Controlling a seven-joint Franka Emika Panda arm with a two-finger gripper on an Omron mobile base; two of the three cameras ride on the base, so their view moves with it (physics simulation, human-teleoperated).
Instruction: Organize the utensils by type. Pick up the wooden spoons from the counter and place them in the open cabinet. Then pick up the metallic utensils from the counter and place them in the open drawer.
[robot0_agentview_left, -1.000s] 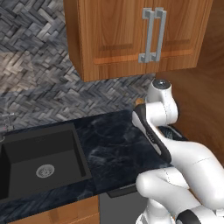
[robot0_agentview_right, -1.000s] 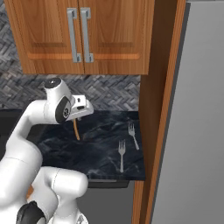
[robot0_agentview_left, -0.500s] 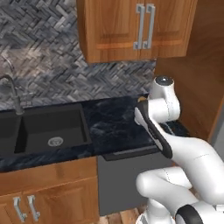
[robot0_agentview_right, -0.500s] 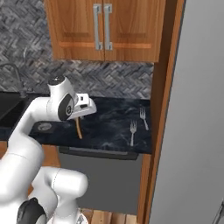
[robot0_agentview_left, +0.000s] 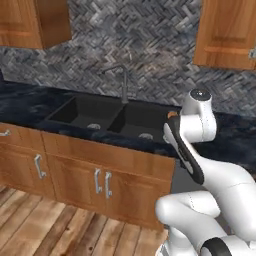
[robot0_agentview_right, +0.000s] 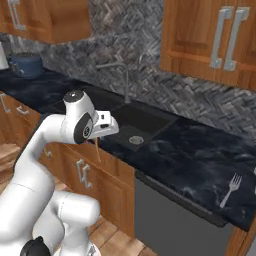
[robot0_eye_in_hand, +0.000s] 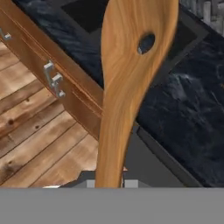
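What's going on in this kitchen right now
The white robot arm's claw is shut on a tan wooden spoon with a hole in its bowl, carried in the air in front of the black double sink. A thin silver fork lies on the black marble-look counter, to the right of the sink.

Wooden spoon (robot0_eye_in_hand: 127, 83) w/ holed bowl, hanging upright in tool (robot0_agentview_right: 100, 136).

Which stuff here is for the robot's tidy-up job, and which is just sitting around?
For the job:
- wooden spoon, held in the gripper
- metal fork
- counter

Just there:
- sink
- faucet
- blue pot
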